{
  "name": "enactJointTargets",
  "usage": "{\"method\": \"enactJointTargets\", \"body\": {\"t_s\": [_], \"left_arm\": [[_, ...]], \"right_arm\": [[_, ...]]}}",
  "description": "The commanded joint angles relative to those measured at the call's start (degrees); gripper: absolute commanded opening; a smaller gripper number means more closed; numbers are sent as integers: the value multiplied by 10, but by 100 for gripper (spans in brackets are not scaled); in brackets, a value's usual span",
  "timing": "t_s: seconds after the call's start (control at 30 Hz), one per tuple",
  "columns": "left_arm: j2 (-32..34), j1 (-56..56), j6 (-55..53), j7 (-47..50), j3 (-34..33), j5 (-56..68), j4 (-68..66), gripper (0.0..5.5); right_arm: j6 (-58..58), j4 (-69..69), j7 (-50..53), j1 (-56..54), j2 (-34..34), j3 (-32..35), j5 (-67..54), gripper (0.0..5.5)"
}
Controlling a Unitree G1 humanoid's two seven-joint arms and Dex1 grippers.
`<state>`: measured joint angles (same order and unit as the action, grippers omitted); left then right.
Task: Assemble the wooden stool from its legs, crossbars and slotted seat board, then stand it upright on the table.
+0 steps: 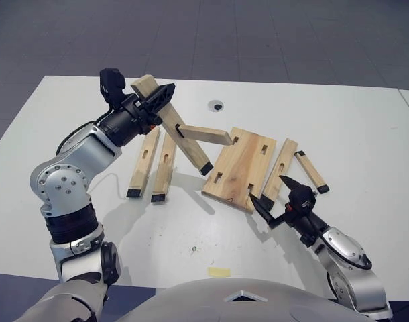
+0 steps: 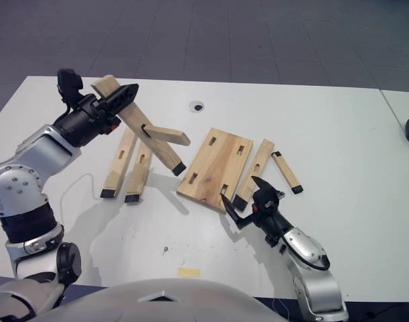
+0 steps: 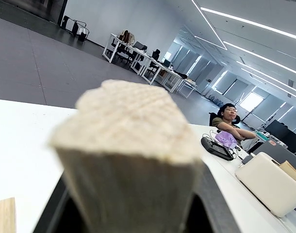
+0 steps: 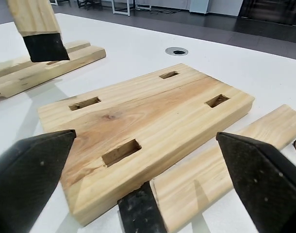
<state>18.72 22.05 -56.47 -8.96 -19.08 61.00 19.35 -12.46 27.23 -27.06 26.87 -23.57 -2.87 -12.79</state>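
- 1 seat board [image 1: 239, 168], with 4 slots [image 1: 265, 149]
- 4 legs: 1 raised leg [image 1: 191, 149], 1 outer left leg [image 1: 144, 161], 1 inner left leg [image 1: 164, 164], 1 right leg [image 1: 279, 171]
- 2 crossbars: 1 joined crossbar [image 1: 206, 135], 1 loose crossbar [image 1: 310, 171]
- 1 table grommet [image 1: 217, 105]
- 1 yellow sticker [image 1: 218, 272]

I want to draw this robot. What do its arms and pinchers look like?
The left arm and right arm are shiny silver-grey with rounded shells and black joints. A black cable loops beside the left one. The left gripper and right gripper are black, each with two pointed fingers.
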Motion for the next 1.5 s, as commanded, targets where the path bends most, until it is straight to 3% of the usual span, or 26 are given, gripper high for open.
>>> {"method": "enactJointTargets", "body": {"t_s": [0.03,0.33,0.67,0.97,1.27,1.5], "left_arm": [[-2,-8,-6,18,-2,20,16,105],[0,-28,-3,58,-2,62,34,105],[6,21,9,42,37,51,-3,105],[0,16,47,17,70,-16,-17,105],[2,-8,43,16,56,-7,2,105],[-1,-25,42,13,58,-6,19,105]], "right_arm": [[0,0,-15,28,-30,23,8,540],[14,-14,-53,43,-76,54,21,540],[61,-104,21,-98,-24,-85,188,540],[83,-158,40,-167,16,-112,203,540],[93,-48,2,-51,-11,-21,98,540],[93,-69,-24,-14,-69,5,127,540]]}}
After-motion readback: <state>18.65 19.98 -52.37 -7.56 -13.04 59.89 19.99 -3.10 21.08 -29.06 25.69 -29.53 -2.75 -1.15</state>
